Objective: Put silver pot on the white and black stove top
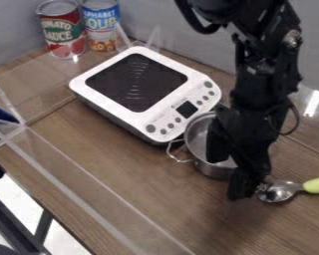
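One silver pot sits flat on the wooden tabletop, just beside the single white and black stove top. One gripper, jaws wide apart, straddles its rim. One spoon lies nearby; two cans stand behind, against a grey wall.

the open gripper points down over the upright silver pot, just right of the white and black stove top.

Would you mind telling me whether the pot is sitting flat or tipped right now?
Flat. The pot stands level with its mouth facing up; the open claw straddles its near rim.
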Motion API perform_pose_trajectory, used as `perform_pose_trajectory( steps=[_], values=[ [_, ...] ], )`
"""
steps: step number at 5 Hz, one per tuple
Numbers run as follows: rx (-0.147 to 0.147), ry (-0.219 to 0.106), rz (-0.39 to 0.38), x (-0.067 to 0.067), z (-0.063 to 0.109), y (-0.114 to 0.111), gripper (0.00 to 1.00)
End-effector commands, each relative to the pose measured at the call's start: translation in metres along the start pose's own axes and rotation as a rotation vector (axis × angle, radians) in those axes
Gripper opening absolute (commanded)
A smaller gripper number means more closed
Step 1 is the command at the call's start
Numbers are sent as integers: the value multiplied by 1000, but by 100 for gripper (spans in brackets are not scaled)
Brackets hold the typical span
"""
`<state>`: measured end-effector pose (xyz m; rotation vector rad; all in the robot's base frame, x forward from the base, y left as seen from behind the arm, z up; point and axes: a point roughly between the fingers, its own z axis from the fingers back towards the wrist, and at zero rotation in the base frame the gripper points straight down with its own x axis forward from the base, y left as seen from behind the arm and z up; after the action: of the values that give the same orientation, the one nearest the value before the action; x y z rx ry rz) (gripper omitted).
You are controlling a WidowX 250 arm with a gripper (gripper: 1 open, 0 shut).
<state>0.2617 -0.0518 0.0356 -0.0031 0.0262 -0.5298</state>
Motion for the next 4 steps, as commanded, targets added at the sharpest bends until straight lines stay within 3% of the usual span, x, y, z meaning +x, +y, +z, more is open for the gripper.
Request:
perform_pose_trajectory(
  steps=[1, 4],
  values=[
    [27, -46, -40, 13, 11, -1, 100],
    [57, -66, -92, 28, 12, -5, 100]
  ],
)
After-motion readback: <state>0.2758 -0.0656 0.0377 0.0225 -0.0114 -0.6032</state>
